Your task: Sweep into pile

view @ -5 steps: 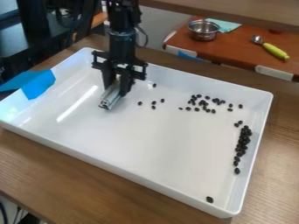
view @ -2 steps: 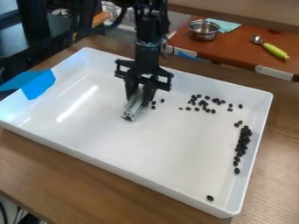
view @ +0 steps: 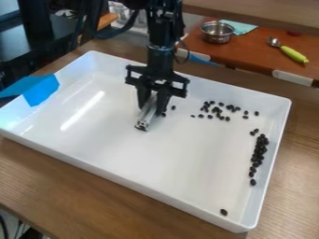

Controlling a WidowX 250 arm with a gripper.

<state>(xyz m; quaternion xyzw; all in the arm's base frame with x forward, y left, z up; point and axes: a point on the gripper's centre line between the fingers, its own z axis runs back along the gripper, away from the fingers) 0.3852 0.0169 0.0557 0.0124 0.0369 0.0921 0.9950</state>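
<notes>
The gripper (view: 152,103) grips a silvery bar (view: 144,120), its end grooved, inside the tray (view: 131,184). Small, black, oval beans (view: 259,151) crowd along the tray's right wall, scatter loosely near its far wall; one sits toward its nearest corner.

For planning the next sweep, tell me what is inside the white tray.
The white tray holds scattered dark beans, a dense strip of them by its right-hand wall, and the metal bar gripped by the pincer. Anything directly behind bar and pincer is covered.
</notes>
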